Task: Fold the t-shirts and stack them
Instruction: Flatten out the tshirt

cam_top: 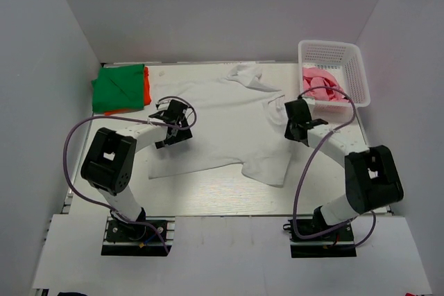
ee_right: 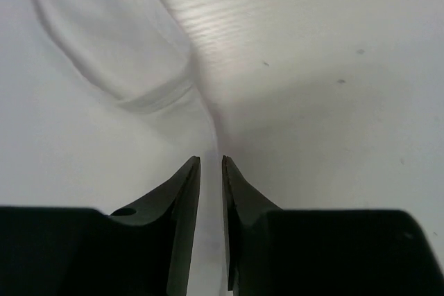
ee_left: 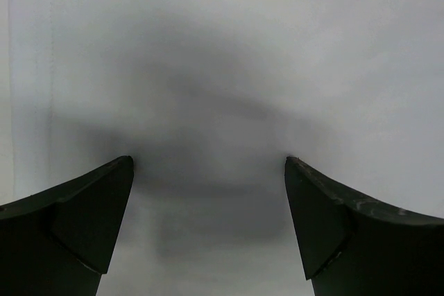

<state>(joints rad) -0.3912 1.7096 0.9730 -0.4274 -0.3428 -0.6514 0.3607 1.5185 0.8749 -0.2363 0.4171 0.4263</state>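
A white t-shirt point(cam_top: 222, 129) lies spread out across the middle of the table, its far part rumpled. My left gripper point(cam_top: 173, 132) hangs low over its left side, jaws wide open and empty; the left wrist view shows only white cloth point(ee_left: 222, 46) under the gripper point(ee_left: 208, 161). My right gripper point(cam_top: 298, 129) is at the shirt's right edge. In the right wrist view its jaws point(ee_right: 211, 159) are nearly together, with the shirt's edge point(ee_right: 83, 116) running between them. A folded green shirt point(cam_top: 119, 88) lies on an orange one point(cam_top: 147, 91) at the back left. A pink shirt point(cam_top: 320, 86) lies in the basket.
A white plastic lattice basket point(cam_top: 361, 74) stands at the back right corner. White walls close off the left, far and right sides. Bare white tabletop point(ee_right: 333, 67) shows to the right of the shirt's edge.
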